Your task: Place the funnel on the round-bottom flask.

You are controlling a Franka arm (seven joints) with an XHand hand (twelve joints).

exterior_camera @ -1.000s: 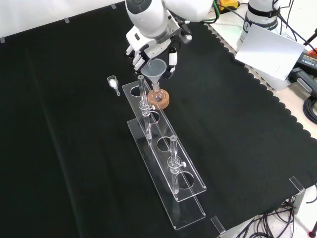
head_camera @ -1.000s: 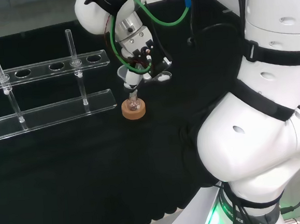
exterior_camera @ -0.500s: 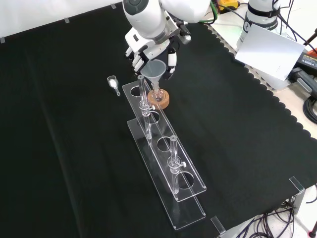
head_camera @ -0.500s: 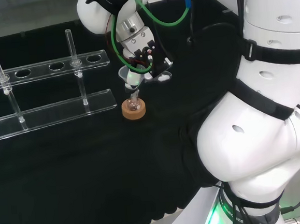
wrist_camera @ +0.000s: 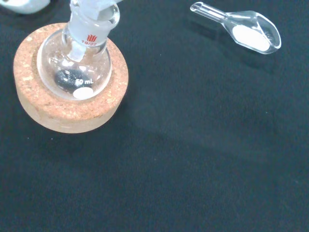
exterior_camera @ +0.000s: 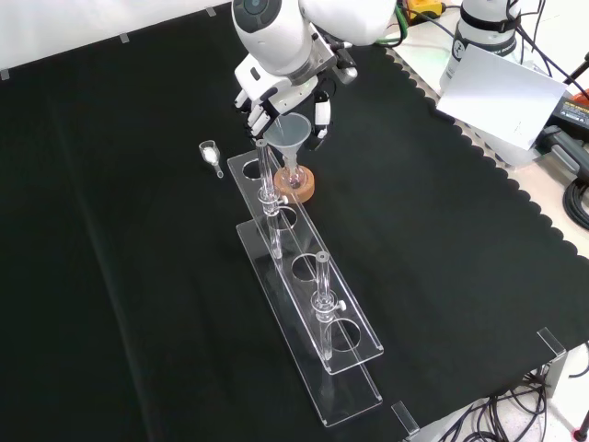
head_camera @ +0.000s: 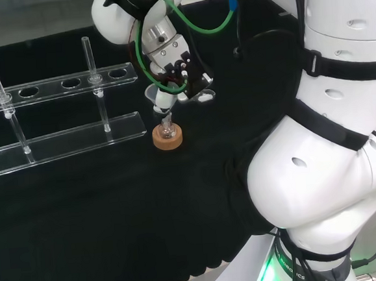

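A small round-bottom flask (exterior_camera: pixel 293 180) stands on a cork ring (exterior_camera: pixel 304 191) beside the end of the clear rack. The clear funnel (exterior_camera: pixel 287 132) is upright over it, its stem down in the flask's neck. The hand (exterior_camera: pixel 276 92) reaches in from above with fingers (exterior_camera: pixel 319 114) curled on either side of the funnel's cone. In the head view the hand (head_camera: pixel 177 73) holds the funnel (head_camera: pixel 156 96) above the flask (head_camera: pixel 166 125) and cork ring (head_camera: pixel 168 139). In the wrist view the flask (wrist_camera: pixel 75 72) sits in the cork ring (wrist_camera: pixel 34 104) with the funnel's stem (wrist_camera: pixel 77 47) inside the neck.
A clear tube rack (exterior_camera: pixel 308 281) with two test tubes runs from the cork ring toward the front view's bottom; in the head view the rack (head_camera: pixel 53 83) lies left of the flask. A small clear scoop (exterior_camera: pixel 211 153) holding white powder lies on the cloth nearby, also the scoop (wrist_camera: pixel 248 31).
The hand and funnel have shifted slightly back and forth over the flask; the funnel's stem stays in the neck. Flask, ring and rack have not moved.
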